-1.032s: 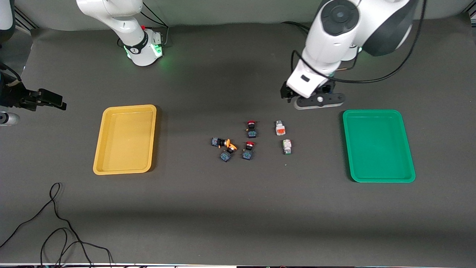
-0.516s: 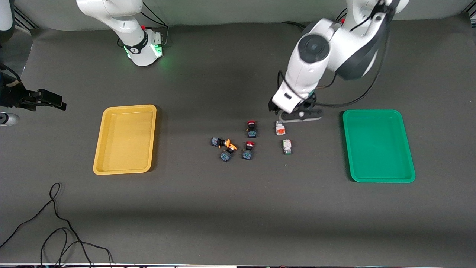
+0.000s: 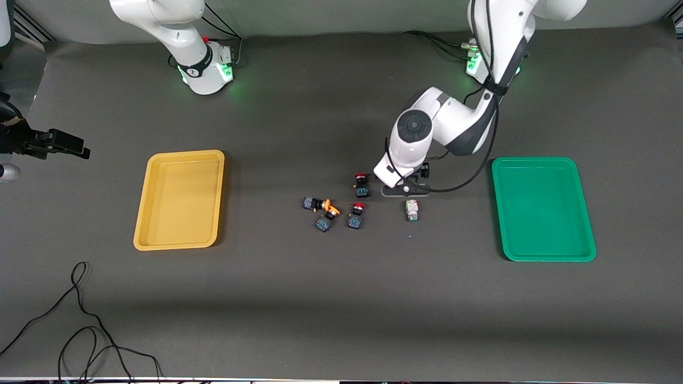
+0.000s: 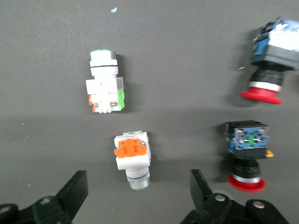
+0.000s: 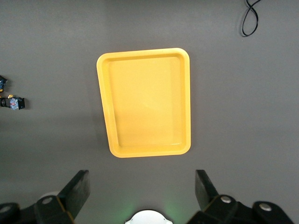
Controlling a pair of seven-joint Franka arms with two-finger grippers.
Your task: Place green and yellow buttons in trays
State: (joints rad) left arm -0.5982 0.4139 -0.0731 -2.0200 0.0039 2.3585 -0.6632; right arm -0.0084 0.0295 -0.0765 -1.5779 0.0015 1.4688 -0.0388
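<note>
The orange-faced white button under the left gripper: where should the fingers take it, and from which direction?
From straight above, across the square white body just below the orange face. The orange-faced button lies on its side on the mat, flat flanks facing the open left gripper fingers; its round cap end would likely roll. The green-faced button lies apart, leaving room.

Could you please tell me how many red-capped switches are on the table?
2. One red-capped switch lies farther from the front camera; the other red-capped switch lies just nearer, beside the orange-capped switches. No others appear hidden.
</note>
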